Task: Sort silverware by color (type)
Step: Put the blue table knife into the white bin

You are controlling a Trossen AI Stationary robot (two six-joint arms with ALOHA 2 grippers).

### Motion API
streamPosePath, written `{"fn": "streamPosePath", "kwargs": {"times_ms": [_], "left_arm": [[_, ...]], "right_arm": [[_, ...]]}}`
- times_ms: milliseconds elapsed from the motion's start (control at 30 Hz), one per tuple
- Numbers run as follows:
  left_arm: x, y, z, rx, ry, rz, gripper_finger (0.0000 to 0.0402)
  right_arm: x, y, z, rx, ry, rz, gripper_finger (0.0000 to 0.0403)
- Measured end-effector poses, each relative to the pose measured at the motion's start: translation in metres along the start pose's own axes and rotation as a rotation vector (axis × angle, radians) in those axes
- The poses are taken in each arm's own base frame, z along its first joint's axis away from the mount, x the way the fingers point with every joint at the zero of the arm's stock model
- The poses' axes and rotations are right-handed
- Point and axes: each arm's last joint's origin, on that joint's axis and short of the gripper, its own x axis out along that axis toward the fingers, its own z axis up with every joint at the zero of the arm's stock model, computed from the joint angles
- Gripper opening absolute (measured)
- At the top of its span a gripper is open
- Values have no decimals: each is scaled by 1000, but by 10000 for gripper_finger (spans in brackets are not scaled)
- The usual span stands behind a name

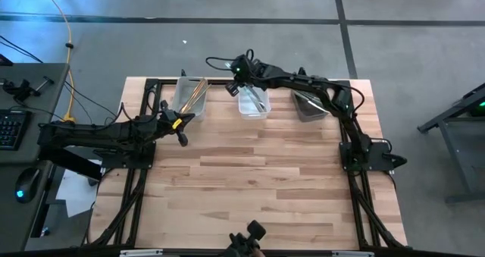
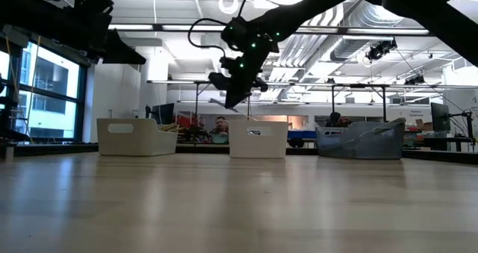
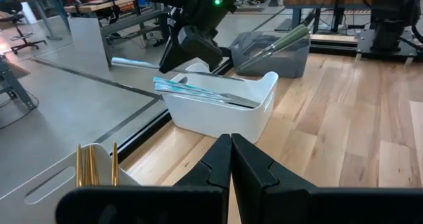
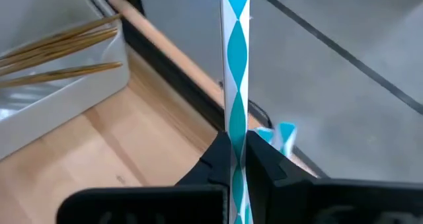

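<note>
My right gripper (image 1: 238,80) reaches over the far edge of the table. It is shut on a pale teal-silver piece of silverware (image 4: 234,65) and hovers above the white middle bin (image 2: 258,139). That bin (image 3: 218,108) holds more teal-silver pieces (image 3: 198,92). Gold-tan pieces (image 4: 63,49) lie in the white left bin (image 1: 189,96). Dark grey-green pieces (image 3: 277,42) lean in the grey right bin (image 1: 309,104). My left gripper (image 3: 231,161) is shut and empty, just near of the left bin (image 1: 182,128). My right gripper pinches the teal-silver piece's patterned handle (image 4: 235,121) between its two fingers. Most of the piece's length sticks out past the fingertips. In the left wrist view the piece (image 3: 132,63) juts out roughly level, and it is lifted clear above the middle bin.
The three bins stand in a row along the table's far edge. The bare wood tabletop (image 1: 258,181) stretches from them to the near edge. A desk with a keyboard and mouse (image 1: 15,136) stands off the table's left side.
</note>
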Motion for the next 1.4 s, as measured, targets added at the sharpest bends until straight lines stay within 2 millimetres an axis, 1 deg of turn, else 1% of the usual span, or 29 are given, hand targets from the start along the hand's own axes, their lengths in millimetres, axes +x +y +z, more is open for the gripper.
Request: {"fn": "streamPosePath", "kwargs": {"times_ms": [133,300,367,567,633,767,933,1133,1333,1400], "left_arm": [[0,0,0,-1,-1,0,0],[0,0,0,-1,-1,0,0],[0,0,0,-1,-1,0,0],[0,0,1,-2,-4,0,0],[0,0,1,-4,-7,0,0],[0,0,2,-9,-15,0,0],[0,0,2,-9,-15,0,0],[0,-1,2,-9,-15,-28,0],[0,-1,2,-9,-15,-31,0],[0,-1,2,-9,-15,-32,0]], "right_arm": [[0,1,0,-3,-3,-4,0],[0,5,-5,-70,24,17,0],[4,5,-12,-85,22,19,0],[18,5,-43,-66,-8,70,0],[17,4,-47,-57,-40,75,0],[12,1,-50,-7,-67,77,0],[13,-2,-54,37,-37,62,0],[14,-6,-58,49,-8,-29,0],[15,-7,-59,55,1,-35,0],[15,-7,-59,55,2,-36,6]]}}
